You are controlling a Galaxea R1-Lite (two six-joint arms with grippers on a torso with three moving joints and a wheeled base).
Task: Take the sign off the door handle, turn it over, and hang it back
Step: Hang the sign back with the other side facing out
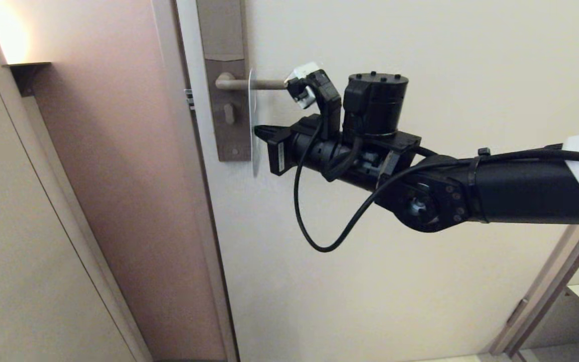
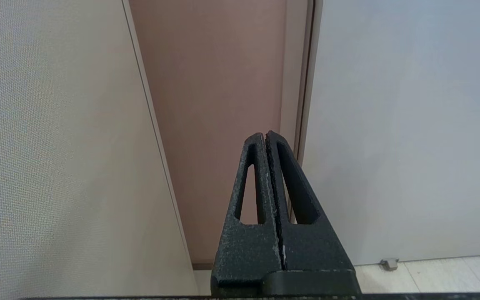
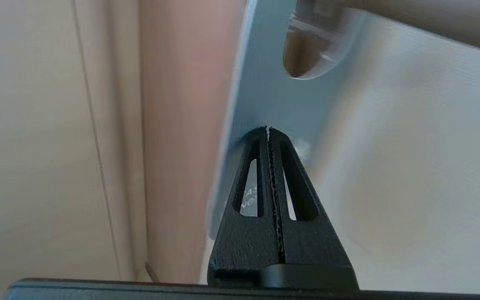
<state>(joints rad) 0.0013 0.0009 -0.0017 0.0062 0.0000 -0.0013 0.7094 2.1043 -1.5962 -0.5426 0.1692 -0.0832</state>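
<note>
Right tool is clenched on nothing, tips against the sign's face, sign hanging on the door handle w/ blue side out, so the last step (hanging back) is on; next, push it inward along the lever to its base.

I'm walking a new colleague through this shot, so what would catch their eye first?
First, the right gripper, reaching in from the right and shut, its tips against the sign. The sign hangs edge-on from the door handle, beside the lock plate; its blue face shows in the right wrist view. The left gripper is shut, holding nothing, pointed at the door frame.
</note>
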